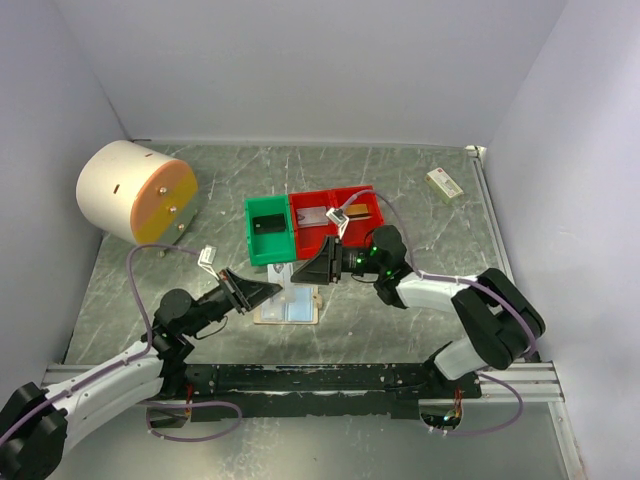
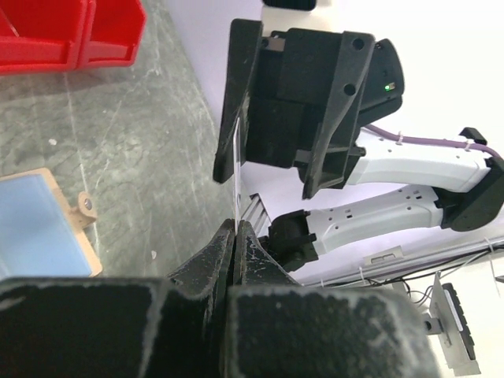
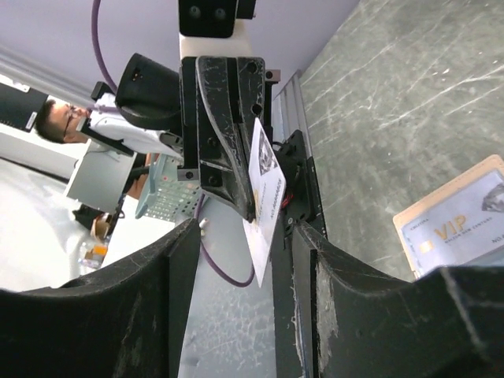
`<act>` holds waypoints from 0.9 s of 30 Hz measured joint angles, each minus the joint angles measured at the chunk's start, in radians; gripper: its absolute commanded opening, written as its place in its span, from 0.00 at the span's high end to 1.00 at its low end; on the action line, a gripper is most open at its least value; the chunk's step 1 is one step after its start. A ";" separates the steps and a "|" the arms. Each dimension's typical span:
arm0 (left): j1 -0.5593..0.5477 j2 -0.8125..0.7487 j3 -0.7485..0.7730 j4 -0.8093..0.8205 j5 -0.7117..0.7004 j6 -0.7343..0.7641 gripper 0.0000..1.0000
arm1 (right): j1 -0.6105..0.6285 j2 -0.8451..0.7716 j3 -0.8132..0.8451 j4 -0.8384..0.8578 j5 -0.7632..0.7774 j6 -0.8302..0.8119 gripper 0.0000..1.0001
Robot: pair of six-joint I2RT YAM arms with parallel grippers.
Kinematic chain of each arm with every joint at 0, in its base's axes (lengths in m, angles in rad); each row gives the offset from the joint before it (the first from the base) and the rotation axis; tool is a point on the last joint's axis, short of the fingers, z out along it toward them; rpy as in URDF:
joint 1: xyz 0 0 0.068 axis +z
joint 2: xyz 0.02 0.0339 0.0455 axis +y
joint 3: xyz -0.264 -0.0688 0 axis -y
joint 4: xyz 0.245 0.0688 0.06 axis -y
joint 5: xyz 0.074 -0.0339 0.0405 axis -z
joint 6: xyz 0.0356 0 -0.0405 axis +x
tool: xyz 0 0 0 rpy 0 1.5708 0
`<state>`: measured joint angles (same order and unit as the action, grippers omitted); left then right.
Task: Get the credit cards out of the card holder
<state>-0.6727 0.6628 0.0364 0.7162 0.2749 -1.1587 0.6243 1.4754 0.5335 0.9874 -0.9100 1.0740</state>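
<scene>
My left gripper (image 1: pixel 264 291) is shut on one edge of a white credit card (image 3: pixel 264 189) and holds it upright above the table. The card shows edge-on (image 2: pixel 236 177) in the left wrist view. My right gripper (image 3: pixel 244 272) is open, and the card's free end hangs between its fingers without being pinched. Below them the tan card holder (image 1: pixel 290 309) lies open with its small tab (image 2: pixel 84 206) showing. Another card marked VIP (image 3: pixel 453 228) sits in its pale blue pocket. A dark card (image 1: pixel 268 224) lies in the green bin (image 1: pixel 252 245). Silver (image 1: pixel 317 215) and gold (image 1: pixel 351 213) cards lie in the red bins (image 1: pixel 305 243).
A large cream cylinder with an orange face (image 1: pixel 135 190) rests at the back left. At the back right a small white-and-green box (image 1: pixel 444 184) lies near the wall. The bins stand just behind both grippers.
</scene>
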 measured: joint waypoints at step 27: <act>0.001 0.014 -0.001 0.101 0.008 -0.013 0.79 | 0.051 0.130 0.043 0.196 -0.035 0.154 1.00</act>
<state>-0.6720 0.6769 0.0357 0.8169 0.2832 -1.1717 0.6750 1.6051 0.5762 1.1835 -0.9451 1.2278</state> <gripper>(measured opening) 0.139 0.009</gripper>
